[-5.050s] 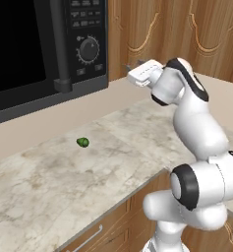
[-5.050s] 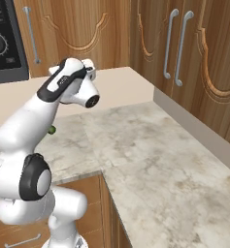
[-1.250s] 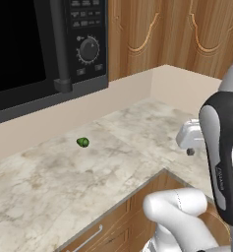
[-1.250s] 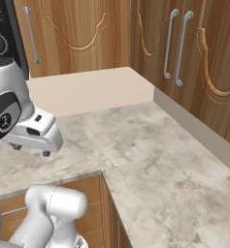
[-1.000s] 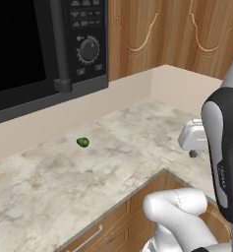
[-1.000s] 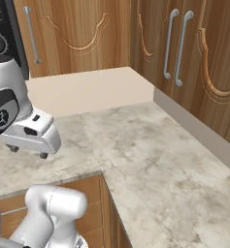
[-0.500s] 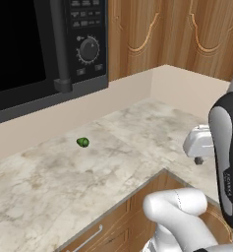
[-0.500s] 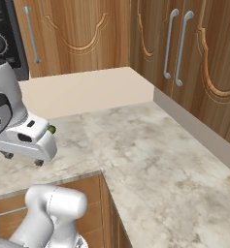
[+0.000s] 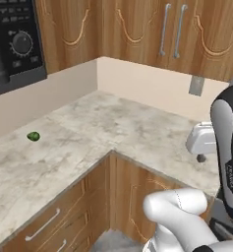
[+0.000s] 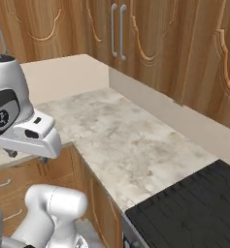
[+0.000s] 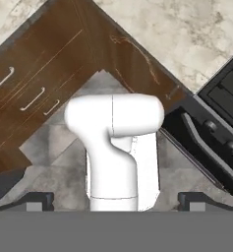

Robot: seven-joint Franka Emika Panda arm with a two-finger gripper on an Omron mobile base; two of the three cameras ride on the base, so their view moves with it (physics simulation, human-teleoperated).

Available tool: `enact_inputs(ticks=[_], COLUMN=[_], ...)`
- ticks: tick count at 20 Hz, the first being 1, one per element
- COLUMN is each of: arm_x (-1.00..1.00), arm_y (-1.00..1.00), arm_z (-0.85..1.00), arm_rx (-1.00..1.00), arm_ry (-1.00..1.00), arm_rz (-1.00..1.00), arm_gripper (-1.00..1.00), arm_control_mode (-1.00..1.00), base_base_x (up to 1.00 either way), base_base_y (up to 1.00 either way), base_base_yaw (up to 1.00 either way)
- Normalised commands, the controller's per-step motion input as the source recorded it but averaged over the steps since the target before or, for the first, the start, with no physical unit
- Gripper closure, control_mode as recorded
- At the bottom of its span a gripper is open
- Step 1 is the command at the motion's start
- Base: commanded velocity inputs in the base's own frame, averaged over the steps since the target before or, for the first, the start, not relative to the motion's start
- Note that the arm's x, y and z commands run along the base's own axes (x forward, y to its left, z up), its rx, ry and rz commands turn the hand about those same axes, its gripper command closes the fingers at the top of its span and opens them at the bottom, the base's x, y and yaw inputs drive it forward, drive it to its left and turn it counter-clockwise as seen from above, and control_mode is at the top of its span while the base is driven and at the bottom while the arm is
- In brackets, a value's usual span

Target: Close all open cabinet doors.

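The cabinet doors [image 9: 173, 29] are hanging above the marble counter's corner as medium-brown wood-grain panels, each carrying a carved curved groove. Two of them [image 10: 117, 30] are meeting at a pair of long vertical silver bar handles [image 9: 170, 30] standing side by side. All those in sight are sitting flush and closed.
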Motion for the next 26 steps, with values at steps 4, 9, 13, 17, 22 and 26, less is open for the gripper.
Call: enact_inputs(ticks=[4, 9, 13, 17, 22, 26], arm_x=[0.0, 0.0, 0.0, 0.0, 0.0, 0.0], arm_y=[0.0, 0.0, 0.0, 0.0, 0.0, 0.0], arm_z=[0.0, 0.0, 0.0, 0.0, 0.0, 0.0], arm_rx=[0.0, 0.0, 0.0, 0.0, 0.0, 0.0], arm_ry=[0.0, 0.0, 0.0, 0.0, 0.0, 0.0], arm_rz=[0.0, 0.0, 0.0, 0.0, 0.0, 0.0], arm_gripper=[-1.0, -1.0, -1.0, -1.0, -1.0, -1.0], arm_control_mode=[1.0, 1.0, 1.0, 1.0, 1.0, 1.0], base_base_x=[-1.0, -0.89, -0.78, -0.64, -0.57, -0.23], base_base_y=[-0.04, 0.0, 0.0, -0.01, -0.03, -0.01], base_base_yaw=[-0.71, -0.74, -0.76, -0.72, -0.68, -0.52])
